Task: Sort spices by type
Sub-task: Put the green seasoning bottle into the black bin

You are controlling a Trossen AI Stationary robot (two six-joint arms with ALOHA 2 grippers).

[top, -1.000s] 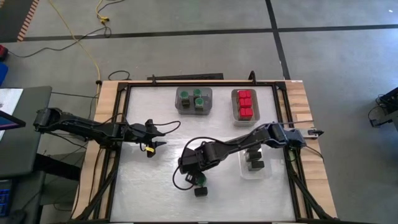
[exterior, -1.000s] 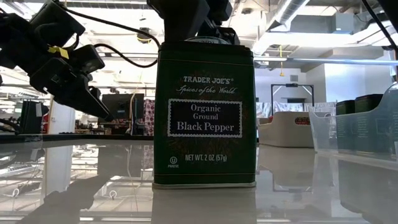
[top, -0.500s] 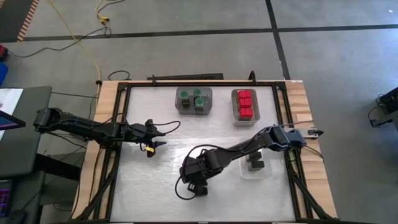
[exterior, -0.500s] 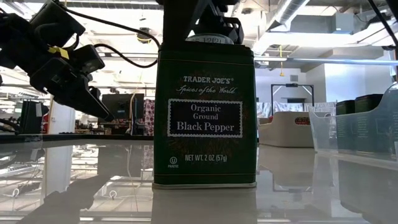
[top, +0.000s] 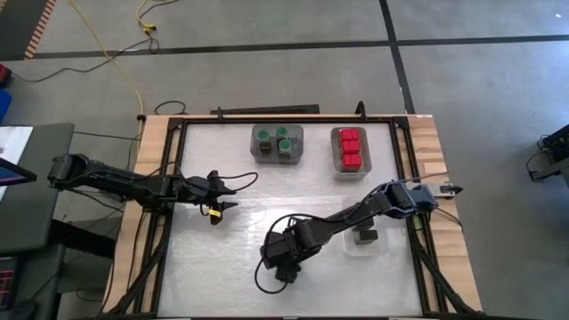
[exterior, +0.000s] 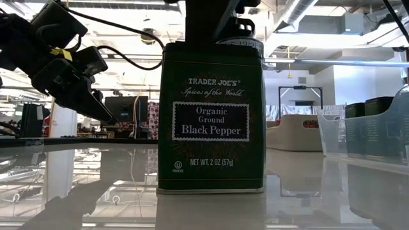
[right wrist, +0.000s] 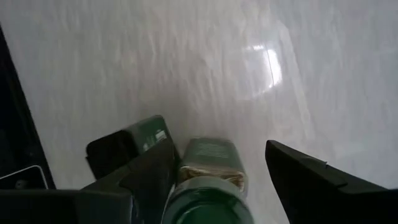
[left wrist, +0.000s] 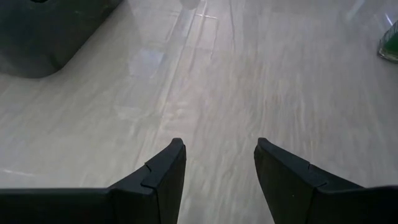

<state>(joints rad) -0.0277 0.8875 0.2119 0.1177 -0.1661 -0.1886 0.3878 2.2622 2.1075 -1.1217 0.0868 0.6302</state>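
Note:
A dark green black pepper tin (exterior: 211, 121) stands upright on the table near its near edge; it also shows in the right wrist view (right wrist: 124, 146). Right behind it stands a green-lidded jar (right wrist: 208, 186), whose lid peeks over the tin (exterior: 241, 43). My right gripper (top: 284, 260) hangs above the jar, open, pointing down, one finger on each side of it (right wrist: 217, 180). My left gripper (top: 222, 197) is open and empty over the table's left part (left wrist: 217, 162). My right gripper has one finger (right wrist: 152, 171) right beside the jar's side (right wrist: 186, 165); I cannot tell whether it touches. The other finger stands well apart from the jar. The jar stands upright on the table.
At the far edge, a grey tray (top: 277, 131) holds green-lidded jars and a beige tray (top: 336, 151) holds red-topped boxes. A clear tray (top: 348, 240) with dark tins stands at the right, also in the low view (exterior: 332, 131). Bare table lies between the arms.
My right gripper has moved toward the table's near edge and come over the jar beside the pepper tin. In the low view the jar's lid has shifted a little to the right behind the tin. The tin has stayed in place.

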